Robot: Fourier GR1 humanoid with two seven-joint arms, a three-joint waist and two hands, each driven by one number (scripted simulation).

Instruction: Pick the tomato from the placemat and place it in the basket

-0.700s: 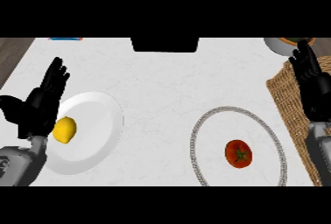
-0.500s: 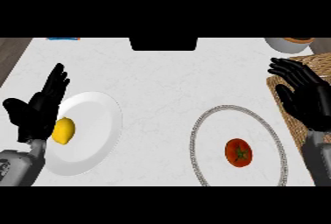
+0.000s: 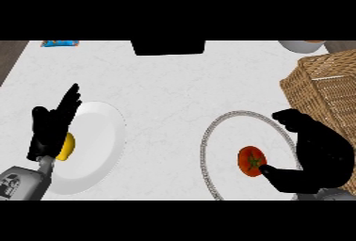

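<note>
So the small red tomato (image 3: 251, 160) sits on the round white placemat with a grey beaded rim (image 3: 208, 136), a bit right of its middle. The right hand (image 3: 316, 157) is just right of the tomato, fingers reaching toward it, one fingertip touching. The woven wicker basket (image 3: 327, 84) stands beyond the placemat's right edge. The left hand (image 3: 52, 127) rests spread over the white round plate (image 3: 97, 146), well left of the placemat, partly hiding a yellow lemon (image 3: 67, 147).

A white, faintly marbled stone counter top (image 3: 173, 89) fills nearly the whole view. A strip of dark wooden surface (image 3: 10, 56) is seen at the far left corner. A black rectangular block (image 3: 169, 47) is set at the far edge.
</note>
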